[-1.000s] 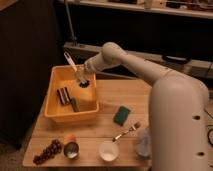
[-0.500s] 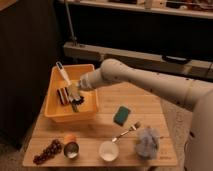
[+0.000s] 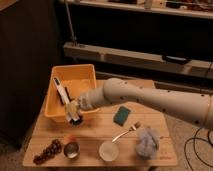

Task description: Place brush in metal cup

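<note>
1. Evidently the pincer (image 3: 74, 112), centre left, pinched the brush (image 3: 61, 91) over the yellow bin's (image 3: 82, 79) front wall.
2. Carrying it above the metal cup (image 3: 71, 149), lower left, then lowering it upright looked wisest.

No legible text (none on pincer (image 3: 74, 112) at tub (image 3: 76, 68)).
</note>
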### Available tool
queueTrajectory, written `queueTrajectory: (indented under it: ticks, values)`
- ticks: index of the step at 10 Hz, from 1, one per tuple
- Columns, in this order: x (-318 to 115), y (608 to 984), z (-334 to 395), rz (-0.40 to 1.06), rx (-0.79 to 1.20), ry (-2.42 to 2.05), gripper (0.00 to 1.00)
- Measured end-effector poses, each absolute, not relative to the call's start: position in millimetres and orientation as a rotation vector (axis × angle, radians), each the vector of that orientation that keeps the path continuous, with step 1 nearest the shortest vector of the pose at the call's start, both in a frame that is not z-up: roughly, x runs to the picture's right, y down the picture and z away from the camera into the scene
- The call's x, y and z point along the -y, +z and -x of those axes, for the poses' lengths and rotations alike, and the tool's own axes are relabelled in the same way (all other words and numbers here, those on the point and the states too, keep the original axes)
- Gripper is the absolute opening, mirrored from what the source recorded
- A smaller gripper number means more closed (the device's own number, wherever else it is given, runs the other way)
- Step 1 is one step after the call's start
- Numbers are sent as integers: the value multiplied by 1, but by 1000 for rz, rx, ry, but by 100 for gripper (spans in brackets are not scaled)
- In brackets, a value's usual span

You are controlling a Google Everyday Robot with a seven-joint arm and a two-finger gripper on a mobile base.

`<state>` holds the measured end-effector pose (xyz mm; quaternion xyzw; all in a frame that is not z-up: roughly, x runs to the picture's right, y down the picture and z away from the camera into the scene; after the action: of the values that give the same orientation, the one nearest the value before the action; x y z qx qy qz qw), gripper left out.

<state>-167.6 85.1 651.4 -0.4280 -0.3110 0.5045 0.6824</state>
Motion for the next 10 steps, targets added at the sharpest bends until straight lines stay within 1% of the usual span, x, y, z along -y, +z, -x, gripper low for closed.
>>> queueTrajectory:
  ticks: [1,2,8,10]
  values:
    - [-91,650,170,999,726,1109,0]
    - [-93,649,172,1009,733,1102,0]
    - [-94,650,171,1016,730,1100,0]
    - [-108,646,173,1051,716,1066,0]
